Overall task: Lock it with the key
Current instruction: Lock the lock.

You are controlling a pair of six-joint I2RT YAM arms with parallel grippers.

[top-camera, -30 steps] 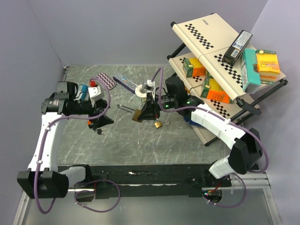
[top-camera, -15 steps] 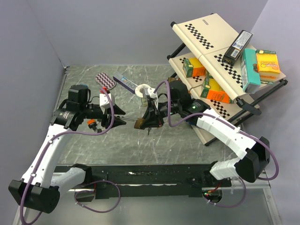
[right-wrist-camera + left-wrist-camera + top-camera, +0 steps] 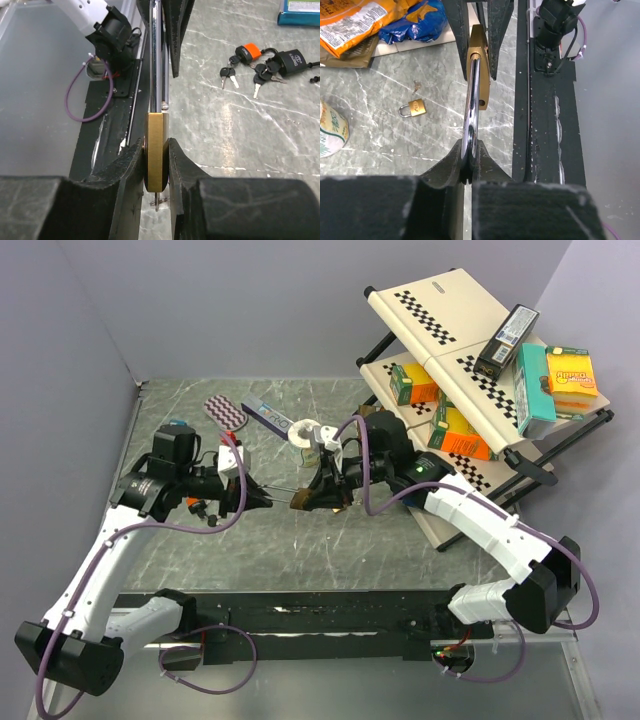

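Grey-green marbled counter (image 3: pixel 330 550), lilac walls behind, and both arms meet right in the middle of it, held up off the stone. Left claw (image 3: pixel 466 170) is pressed together on the bend of the long chrome shackle (image 3: pixel 471 110), fingers tight either side. Right claw (image 3: pixel 155 147) comes from the opposite end, pinching the brass padlock body (image 3: pixel 155 172) flat between its pads. So the padlock (image 3: pixel 300 502) hangs stretched between the two claws, lying roughly level above the counter. From the right wrist view, one shackle leg runs into the body, while the other leg's tip stops just short of the brass. Down on the counter lies a small brass padlock (image 3: pixel 414 108), well apart from the action. A small orange-and-black padlock (image 3: pixel 250 62) with keys lies beside a black padlock (image 3: pixel 292 59). White tape roll (image 3: pixel 305 432) sits just behind the claws, and a slanted rack (image 3: pixel 470 350) loaded with boxes stands at the right
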